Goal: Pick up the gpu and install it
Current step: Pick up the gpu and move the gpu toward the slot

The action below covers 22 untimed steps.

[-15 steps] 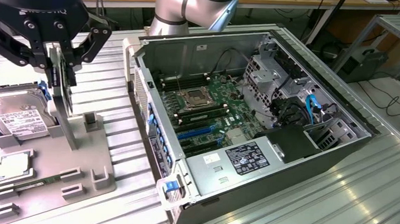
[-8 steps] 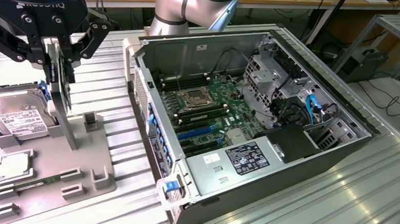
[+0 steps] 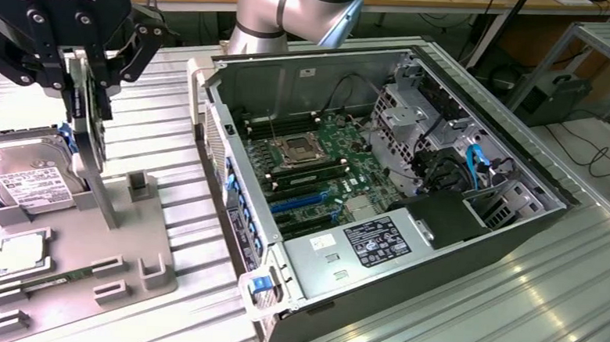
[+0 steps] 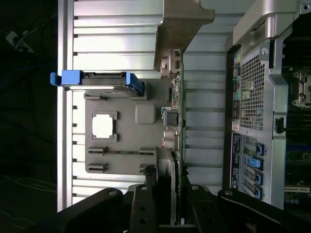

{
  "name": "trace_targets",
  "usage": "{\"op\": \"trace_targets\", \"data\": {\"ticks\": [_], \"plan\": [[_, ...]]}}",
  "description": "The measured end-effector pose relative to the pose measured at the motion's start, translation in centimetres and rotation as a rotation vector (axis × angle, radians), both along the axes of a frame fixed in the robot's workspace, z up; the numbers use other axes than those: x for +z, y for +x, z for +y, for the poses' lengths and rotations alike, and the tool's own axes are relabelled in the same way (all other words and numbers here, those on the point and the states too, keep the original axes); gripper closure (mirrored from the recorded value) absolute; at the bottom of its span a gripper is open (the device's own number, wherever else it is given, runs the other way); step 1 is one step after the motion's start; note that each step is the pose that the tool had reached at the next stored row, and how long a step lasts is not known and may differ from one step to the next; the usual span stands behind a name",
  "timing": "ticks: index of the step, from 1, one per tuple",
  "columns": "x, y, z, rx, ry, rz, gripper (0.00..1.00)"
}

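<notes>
Our claw (image 3: 88, 81) is at about ten o'clock in the exterior view, clamped on the gpu (image 3: 90, 128). The card hangs edge-on and nearly upright above the grey holder tray (image 3: 91, 262). In the wrist view the fingers (image 4: 146, 199) press on both faces of the thin card (image 4: 178, 111). We cannot tell whether its lower end is clear of the tray. The hard drive (image 3: 23, 176) sits just beside it, toward nine o'clock. The open computer case (image 3: 511, 221) lies toward three o'clock, well apart, with the motherboard (image 3: 321, 160) exposed.

We judge the grip to be the main risk. Pinched on a narrow strip, the card could pivot or slip during a swing. Its bracket might catch a tray post or the case wall (image 3: 219, 127). A tilted card would jam at the blue slots (image 3: 298, 198) or foul the loose cables (image 3: 351, 91).
</notes>
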<state>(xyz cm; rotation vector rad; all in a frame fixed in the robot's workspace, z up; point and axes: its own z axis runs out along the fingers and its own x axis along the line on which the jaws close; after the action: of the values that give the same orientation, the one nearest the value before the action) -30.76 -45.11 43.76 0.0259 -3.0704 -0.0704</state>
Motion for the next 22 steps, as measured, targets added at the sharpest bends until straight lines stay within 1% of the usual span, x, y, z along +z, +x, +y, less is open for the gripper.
{"op": "trace_targets", "data": {"ticks": [8, 12, 13, 14, 15, 17, 22], "plan": [[1.36, 0.0, 0.00, 0.000, 0.0001, 0.0013, 0.72], [1.87, 0.0, 0.00, 0.000, 0.0002, 0.0026, 0.72], [2.09, 0.0, 0.00, 0.000, 0.0004, 0.0037, 0.72], [2.10, 0.0, -0.01, 0.000, 0.0045, 0.0037, 0.72], [2.10, 0.0, -0.01, 0.000, 0.0045, 0.0037, 0.72], [2.08, 0.3, -0.01, 0.000, 0.0041, 0.0037, 0.72], [2.07, 1.9, -0.01, 0.000, 0.0035, 0.0037, 0.72]]}}
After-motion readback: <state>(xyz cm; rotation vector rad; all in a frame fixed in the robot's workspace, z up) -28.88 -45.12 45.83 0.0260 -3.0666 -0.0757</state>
